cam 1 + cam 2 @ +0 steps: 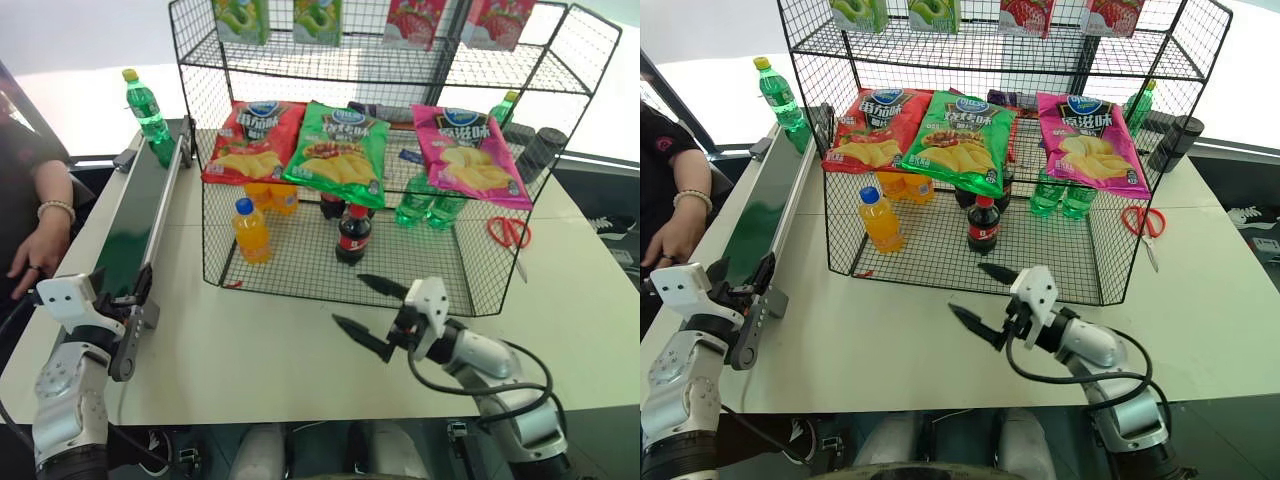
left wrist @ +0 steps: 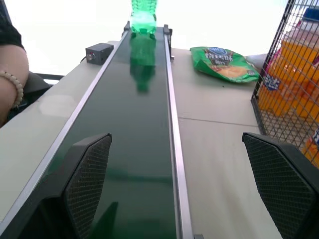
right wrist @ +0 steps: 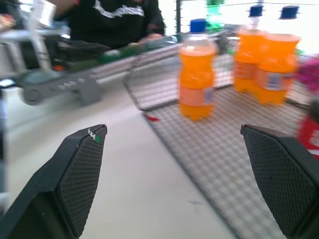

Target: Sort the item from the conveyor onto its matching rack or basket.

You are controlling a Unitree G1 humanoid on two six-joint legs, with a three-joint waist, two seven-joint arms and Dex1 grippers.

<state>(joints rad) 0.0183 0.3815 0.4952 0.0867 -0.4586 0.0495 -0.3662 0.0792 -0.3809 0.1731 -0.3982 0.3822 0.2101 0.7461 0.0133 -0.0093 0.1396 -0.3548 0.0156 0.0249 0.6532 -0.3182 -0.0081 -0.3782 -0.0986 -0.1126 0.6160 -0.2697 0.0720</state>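
The item, a clear-green bottle with a yellow cap (image 1: 148,110), stands upright at the far end of the conveyor (image 1: 140,215), a dark green belt along the table's left side. My left gripper (image 2: 177,137) is open at the belt's near end, pointing along it, far from the bottle. The black wire rack (image 1: 370,150) stands at the table's middle. In front of its low basket my right gripper (image 1: 348,299) is open and empty, pointing left toward the conveyor.
A person sits at the left, with a hand (image 1: 40,250) by the conveyor. Chip bags (image 1: 335,150) lie on the rack. Orange bottles (image 1: 250,230), cola bottles (image 1: 353,233) and green bottles (image 1: 425,205) stand in the basket. Red scissors (image 1: 510,232) lie at the right.
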